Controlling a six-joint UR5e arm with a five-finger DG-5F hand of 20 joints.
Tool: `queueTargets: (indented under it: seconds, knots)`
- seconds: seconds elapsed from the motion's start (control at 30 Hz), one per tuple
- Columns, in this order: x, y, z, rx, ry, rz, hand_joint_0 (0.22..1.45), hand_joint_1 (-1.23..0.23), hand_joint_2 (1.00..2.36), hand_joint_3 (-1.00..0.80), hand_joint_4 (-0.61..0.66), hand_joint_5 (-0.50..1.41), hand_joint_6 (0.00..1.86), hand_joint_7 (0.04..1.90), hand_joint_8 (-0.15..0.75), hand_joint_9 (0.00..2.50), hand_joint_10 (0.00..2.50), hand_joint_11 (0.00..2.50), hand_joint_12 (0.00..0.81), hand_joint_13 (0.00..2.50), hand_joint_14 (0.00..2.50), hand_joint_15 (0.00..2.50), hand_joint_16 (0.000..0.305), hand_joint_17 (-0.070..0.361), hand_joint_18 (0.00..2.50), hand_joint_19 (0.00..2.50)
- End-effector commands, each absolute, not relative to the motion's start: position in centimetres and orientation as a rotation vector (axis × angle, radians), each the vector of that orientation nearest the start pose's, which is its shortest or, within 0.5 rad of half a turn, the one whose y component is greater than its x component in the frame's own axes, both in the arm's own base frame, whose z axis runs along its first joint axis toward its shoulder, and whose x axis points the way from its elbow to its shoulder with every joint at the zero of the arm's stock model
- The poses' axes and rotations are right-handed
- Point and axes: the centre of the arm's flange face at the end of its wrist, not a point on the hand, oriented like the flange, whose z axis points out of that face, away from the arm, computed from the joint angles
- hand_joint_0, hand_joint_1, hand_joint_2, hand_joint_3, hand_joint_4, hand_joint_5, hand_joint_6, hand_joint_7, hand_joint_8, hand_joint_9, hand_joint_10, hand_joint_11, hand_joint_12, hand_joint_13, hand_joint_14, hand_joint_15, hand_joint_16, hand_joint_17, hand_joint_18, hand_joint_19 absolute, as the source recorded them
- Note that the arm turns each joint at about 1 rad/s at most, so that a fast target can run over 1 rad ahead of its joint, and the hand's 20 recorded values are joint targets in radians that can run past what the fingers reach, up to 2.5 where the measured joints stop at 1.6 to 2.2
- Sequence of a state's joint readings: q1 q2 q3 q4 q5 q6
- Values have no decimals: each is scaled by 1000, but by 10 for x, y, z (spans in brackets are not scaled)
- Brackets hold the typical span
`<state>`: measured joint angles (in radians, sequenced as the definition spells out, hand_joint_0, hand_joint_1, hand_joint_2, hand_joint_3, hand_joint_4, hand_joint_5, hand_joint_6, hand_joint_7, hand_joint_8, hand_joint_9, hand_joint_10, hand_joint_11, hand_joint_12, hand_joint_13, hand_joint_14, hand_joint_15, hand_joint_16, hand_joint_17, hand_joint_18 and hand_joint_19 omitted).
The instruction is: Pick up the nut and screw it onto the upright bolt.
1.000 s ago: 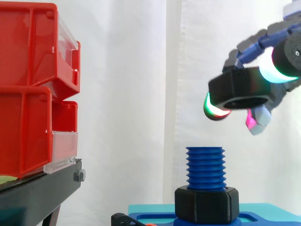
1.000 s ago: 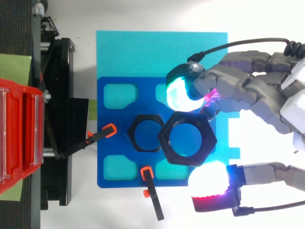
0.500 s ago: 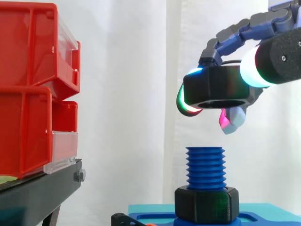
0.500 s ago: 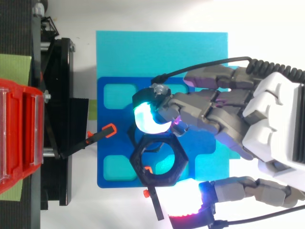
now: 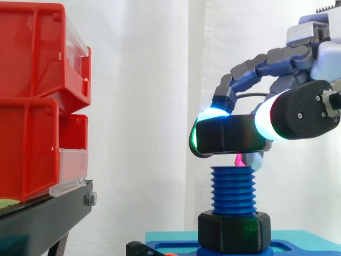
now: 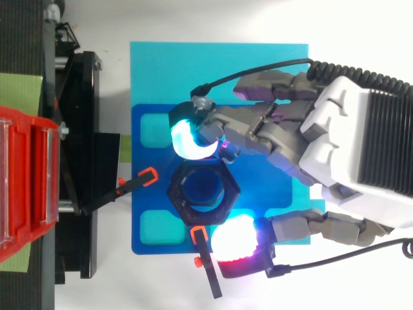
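1. You have the hand [image 6: 361, 129] coming in from the right in the side view. Its fingers [image 6: 191, 139] are curled round the black hex nut [image 5: 229, 136], with glowing pads clamped on opposite flats, so the grip is firm.
2. The nut is roughly level, directly over the upright blue bolt [image 5: 233, 189]. Check the top view: the bolt's blue top shows through the nut's bore, roughly centred.
3. In the side view the nut's underside is just above the top thread. You can tell they don't touch yet, because a gap shows to the left of the magenta pad.
4. The bolt rises out of a black hex collar [image 5: 234, 230] on the blue fixture plate [image 6: 145, 194], which lies on a cyan mat [image 6: 213, 64].
5. Two orange-tipped clamps [image 6: 147, 175] sit by the plate's left and lower edges.
6. The red bins [image 5: 37, 96] on the black stand [image 5: 42, 218] are well apart, on the left.
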<state>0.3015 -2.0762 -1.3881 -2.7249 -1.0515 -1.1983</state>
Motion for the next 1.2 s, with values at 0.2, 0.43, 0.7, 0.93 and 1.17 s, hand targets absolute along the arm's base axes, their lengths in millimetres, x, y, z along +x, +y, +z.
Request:
queueTargets:
  seconds: [0.2, 0.43, 0.7, 0.93, 1.17]
  knots:
    - [698, 20, 318, 463, 1416, 159, 581, -699, 1000, -500, 311, -171, 504, 921, 324, 920, 21, 653, 377, 883, 11, 301, 39, 87, 610, 205]
    - [698, 18, 317, 463, 1422, 156, 581, -698, 1000, -500, 307, -170, 504, 918, 324, 919, 21, 645, 379, 883, 11, 300, 39, 87, 608, 202]
    - [700, 14, 305, 457, 1444, 153, 581, -695, 1000, -500, 310, -170, 504, 921, 323, 915, 21, 648, 380, 884, 11, 300, 39, 88, 611, 211]
    - [700, 12, 304, 460, 1442, 151, 579, -695, 1000, -500, 308, -170, 504, 915, 327, 917, 19, 641, 380, 885, 11, 300, 39, 88, 612, 211]
    - [701, 18, 306, 446, 1442, 165, 580, -693, 1000, -500, 310, -170, 504, 917, 326, 916, 21, 636, 382, 885, 11, 300, 39, 88, 614, 214]
